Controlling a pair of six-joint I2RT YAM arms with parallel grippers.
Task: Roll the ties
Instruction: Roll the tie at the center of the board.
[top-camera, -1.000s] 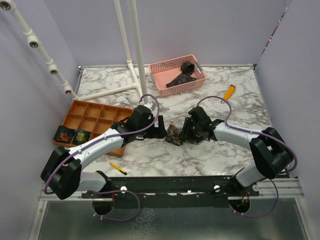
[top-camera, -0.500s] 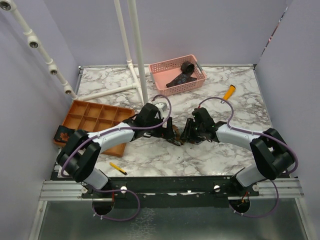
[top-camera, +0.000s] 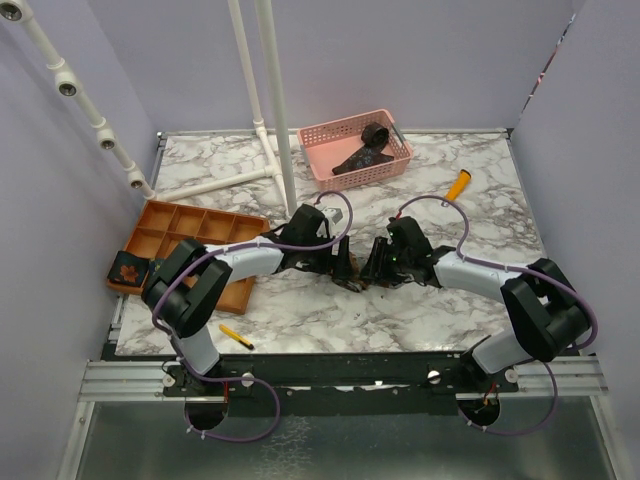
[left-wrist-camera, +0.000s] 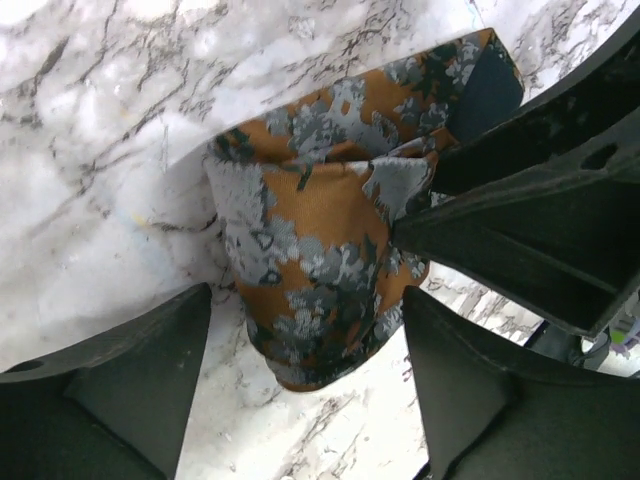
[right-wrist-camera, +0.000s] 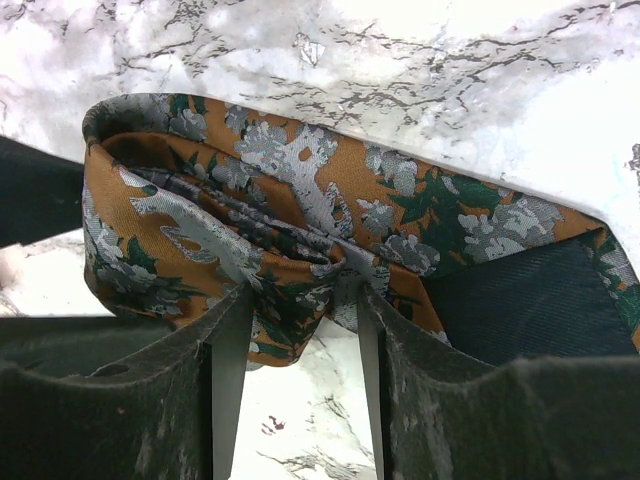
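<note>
Our right jaws pinch a half-rolled tie (right-wrist-camera: 250, 200) on the table (top-camera: 500, 210); our left jaws straddle it, spread. Beyond it, another tie (top-camera: 358, 158) apparently awaits rolling in the basket (top-camera: 340, 180).

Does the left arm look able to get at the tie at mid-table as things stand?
Probably yes: the left gripper stands open astride the tie, nothing between them; the right gripper pinches only one fold.

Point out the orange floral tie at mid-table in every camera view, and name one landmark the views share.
Top external: tie small, mid-table, just below the picture's centre.
Left wrist: tie fills the centre, bunched up.
Right wrist: tie stretches across the middle.
Shared landmark: the marble tabletop beneath it, in all three views.
</note>
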